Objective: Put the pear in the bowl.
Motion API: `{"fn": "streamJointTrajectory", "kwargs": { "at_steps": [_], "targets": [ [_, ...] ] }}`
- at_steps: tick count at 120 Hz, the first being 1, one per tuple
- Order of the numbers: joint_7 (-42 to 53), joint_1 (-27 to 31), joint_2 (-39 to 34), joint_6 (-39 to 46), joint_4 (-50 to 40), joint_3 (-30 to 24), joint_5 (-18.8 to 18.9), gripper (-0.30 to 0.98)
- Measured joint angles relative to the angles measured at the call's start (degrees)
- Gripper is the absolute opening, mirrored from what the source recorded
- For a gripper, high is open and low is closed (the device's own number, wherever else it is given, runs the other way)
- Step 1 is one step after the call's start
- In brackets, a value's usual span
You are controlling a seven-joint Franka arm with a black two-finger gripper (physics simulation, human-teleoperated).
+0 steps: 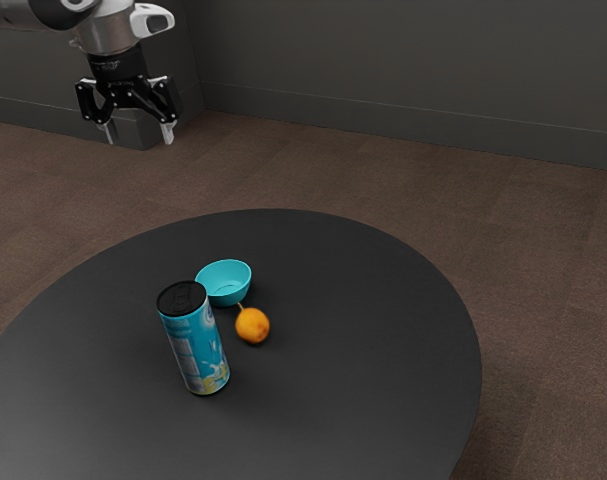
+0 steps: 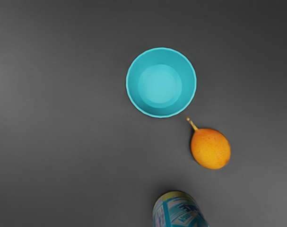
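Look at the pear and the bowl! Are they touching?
Apart. The wrist view looks down on the pear and the bowl, and a little dark table shows between the pear's stem and the bowl's rim.

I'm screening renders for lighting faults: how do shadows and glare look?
Exterior view: dim, fairly even light, no harsh glare on the dark table; wrist view: tabletop unevenly lit, paler toward one side, a soft shadow beside the can, and the bowl's inner wall unevenly shaded.
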Motion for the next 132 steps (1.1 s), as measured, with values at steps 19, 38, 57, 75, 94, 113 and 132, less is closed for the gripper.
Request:
{"fn": "streamJointTrajectory", "kwargs": {
  "at_steps": [19,38,57,75,94,113,132],
  "targets": [
    [-0.01,-0.03,0.08,-0.10,0.16,-0.04,0.02,0.69],
    [-0.27,-0.38,5.05,1.16,5.38,-0.53,-0.08,0.69],
    [-4.13,-4.56,10.38,6.50,6.73,-0.88,-0.59,0.69],
    [-14.12,-7.44,17.96,9.69,6.24,-0.42,-1.64,0.69],
    [-24.75,-8.53,20.09,16.48,-3.91,1.33,-5.27,0.69],
    [-33.41,-8.67,20.18,24.98,-13.10,1.69,-7.93,0.69],
    [-40.12,-8.69,20.68,31.75,-17.69,1.71,-8.75,0.69]
  ]
}}
